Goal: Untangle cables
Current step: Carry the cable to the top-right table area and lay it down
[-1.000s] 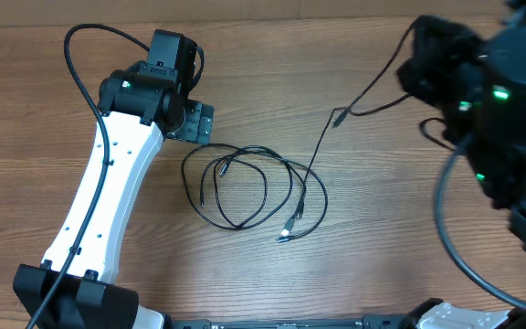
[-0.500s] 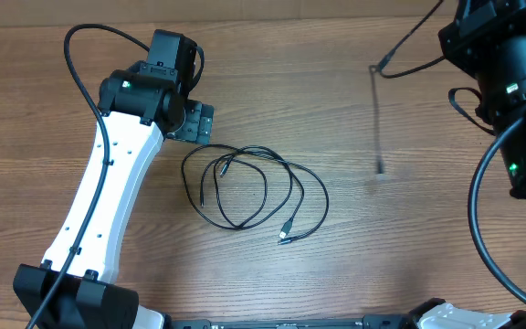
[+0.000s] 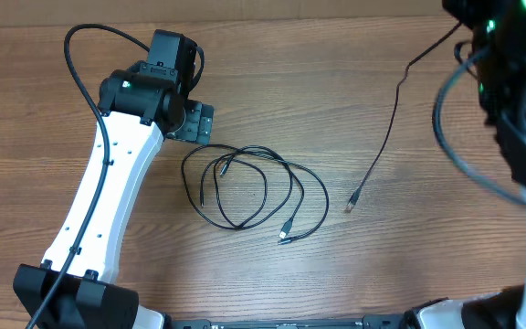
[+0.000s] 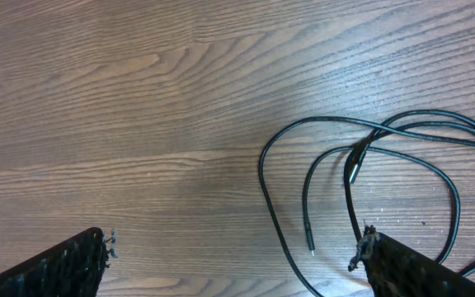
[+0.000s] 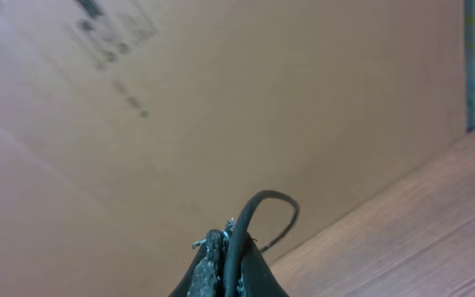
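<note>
One cable (image 3: 386,137) is being pinched by the right gripper (image 5: 225,266), hanging right of the coil (image 3: 254,187). The nearer left gripper (image 4: 233,246) is being held wide.

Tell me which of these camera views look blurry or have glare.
Overhead: the dark right arm is smeared, while the brown wooden table and thin black cables are sharp. Left wrist: crisp grain, with a pale glare patch by the cables. Right wrist: print on the tan wall is blurred; the right tool is a dark silhouette.
</note>
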`<state>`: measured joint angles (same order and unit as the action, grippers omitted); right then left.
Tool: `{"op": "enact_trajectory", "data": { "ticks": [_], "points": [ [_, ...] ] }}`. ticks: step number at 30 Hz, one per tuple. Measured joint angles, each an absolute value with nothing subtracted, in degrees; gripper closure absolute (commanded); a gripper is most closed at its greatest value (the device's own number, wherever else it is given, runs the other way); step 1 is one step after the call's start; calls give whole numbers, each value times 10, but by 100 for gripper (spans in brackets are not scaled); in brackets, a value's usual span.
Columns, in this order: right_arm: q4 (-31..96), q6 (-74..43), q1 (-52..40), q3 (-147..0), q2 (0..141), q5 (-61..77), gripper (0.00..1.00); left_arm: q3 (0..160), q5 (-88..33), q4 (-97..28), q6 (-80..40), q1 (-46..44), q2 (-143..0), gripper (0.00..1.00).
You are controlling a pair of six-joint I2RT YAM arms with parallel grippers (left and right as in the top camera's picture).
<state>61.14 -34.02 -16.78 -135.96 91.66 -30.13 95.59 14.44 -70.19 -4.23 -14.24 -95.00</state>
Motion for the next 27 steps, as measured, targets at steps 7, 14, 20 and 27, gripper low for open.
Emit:
{"op": "enact_trajectory", "data": {
  "ticks": [7,14,20,27],
  "points": [
    [533,-345,-63,-1360,997,-131,96,956,144,-702,-42,-142,-950,0],
    [440,-382,-45,-1360,1029,-53,96,956,144,-702,-42,-142,-950,1],
    [383,-431,-45,-1360,1032,2,96,956,144,-702,-42,-142,-950,0],
    [408,-434,-45,-1360,1032,46,96,956,144,-702,-42,-142,-950,0]
  ]
}}
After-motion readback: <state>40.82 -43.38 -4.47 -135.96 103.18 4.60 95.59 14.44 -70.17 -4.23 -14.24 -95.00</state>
